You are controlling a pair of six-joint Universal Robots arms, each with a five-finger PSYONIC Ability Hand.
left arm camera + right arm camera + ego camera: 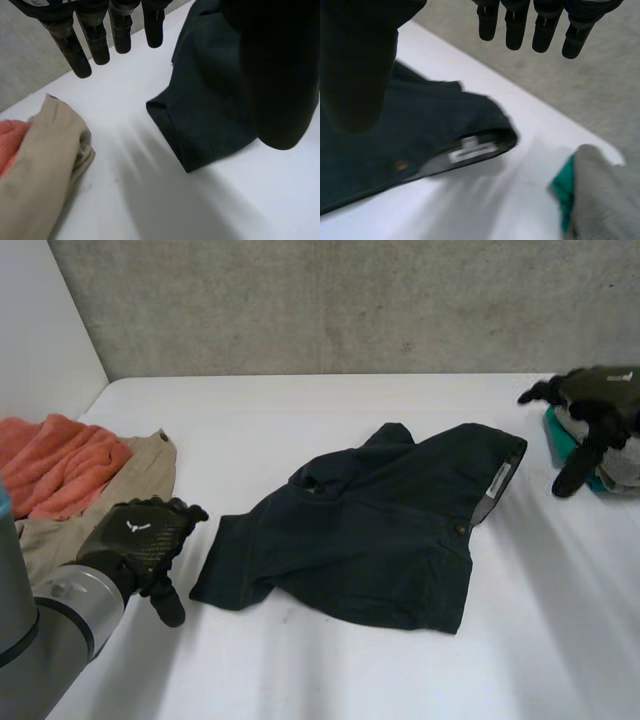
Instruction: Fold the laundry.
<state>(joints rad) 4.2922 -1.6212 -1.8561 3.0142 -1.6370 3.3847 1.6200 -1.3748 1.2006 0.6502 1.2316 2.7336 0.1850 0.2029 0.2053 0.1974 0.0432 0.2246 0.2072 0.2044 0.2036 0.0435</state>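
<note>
Folding looks barely started, for the dark shorts lie rumpled and unfolded in the middle of the counter, at three o'clock of the left hand and eight o'clock of the right hand, both spread wide with straight fingers, holding nothing.

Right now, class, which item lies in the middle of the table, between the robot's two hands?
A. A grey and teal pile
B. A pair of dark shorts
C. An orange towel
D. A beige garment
B: the dark shorts lie spread mid-table between the left hand and the right hand. The orange towel and beige garment lie at the left edge, and the grey and teal pile at the right.
</note>
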